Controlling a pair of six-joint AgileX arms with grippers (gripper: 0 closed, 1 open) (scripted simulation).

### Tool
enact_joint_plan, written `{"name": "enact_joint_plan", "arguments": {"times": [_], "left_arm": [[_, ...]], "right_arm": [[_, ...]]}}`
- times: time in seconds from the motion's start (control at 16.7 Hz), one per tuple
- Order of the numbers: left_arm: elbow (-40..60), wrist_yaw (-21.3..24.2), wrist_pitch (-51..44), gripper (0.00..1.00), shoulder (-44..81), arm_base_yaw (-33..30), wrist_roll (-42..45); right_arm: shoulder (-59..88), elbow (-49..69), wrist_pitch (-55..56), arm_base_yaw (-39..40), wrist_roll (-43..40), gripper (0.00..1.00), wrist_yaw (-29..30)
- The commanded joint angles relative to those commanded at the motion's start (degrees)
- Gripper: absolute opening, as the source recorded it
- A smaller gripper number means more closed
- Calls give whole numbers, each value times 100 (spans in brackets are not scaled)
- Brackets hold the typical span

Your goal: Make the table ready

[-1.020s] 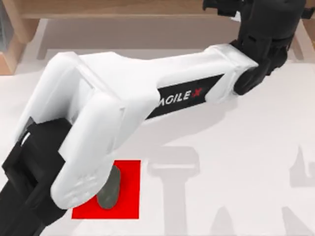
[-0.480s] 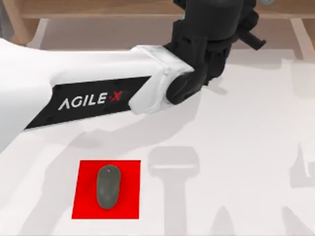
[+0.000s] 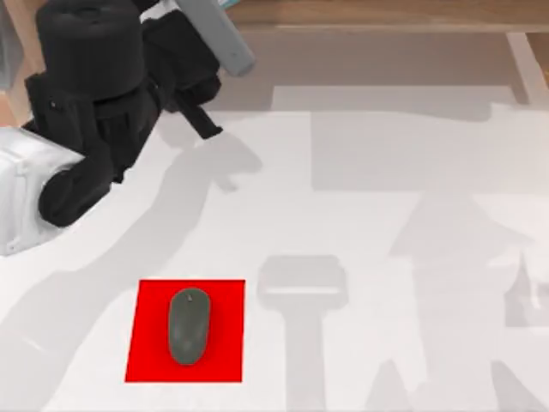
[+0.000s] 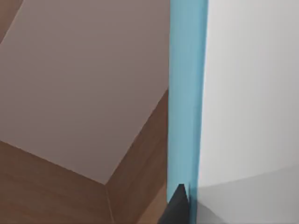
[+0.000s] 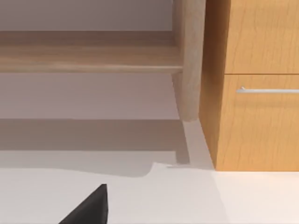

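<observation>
Table [image 3: 377, 257] spreads white across the top view — on it, toward the near left, a red mat [image 3: 225, 343] carries a grey mouse [image 3: 188, 325] lying lengthwise. My left arm's black wrist [image 3: 94, 94] hangs over the far-left corner by the wooden shelf [image 3: 369, 13]; a grey-and-blue object [image 3: 219, 34] juts from it (whether the left gripper is clamped on it, I cannot tell).

Left wrist view: a blue edge [image 4: 187, 93] against wood and white.

Right wrist view — table [image 5: 187, 200], shelf post [image 5: 189, 60], a drawer [image 5: 261, 121]; one dark fingertip [image 5: 91, 207] shows, the right gripper's state unclear.
</observation>
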Motion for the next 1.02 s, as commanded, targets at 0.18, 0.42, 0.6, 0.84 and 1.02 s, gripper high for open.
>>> {"name": "enact_joint_plan", "arguments": {"times": [0.18, 0.42, 0.6, 0.84, 1.02], "left_arm": [[-1000, 628, 10, 0, -659, 1038, 970], [-1880, 1570, 40, 0, -872, 2577, 2152], [-2092, 2307, 145, 0, -655, 3719, 2928], [-1739, 3276, 434, 0, 10, 4947, 3750], [-1128, 3943, 725, 0, 670, 5523, 4186]], "right_arm": [[0, 0, 0, 0, 0, 100, 0], [0, 0, 0, 0, 0, 100, 0], [0, 0, 0, 0, 0, 100, 0], [0, 0, 0, 0, 0, 100, 0], [0, 0, 0, 0, 0, 100, 0]]}}
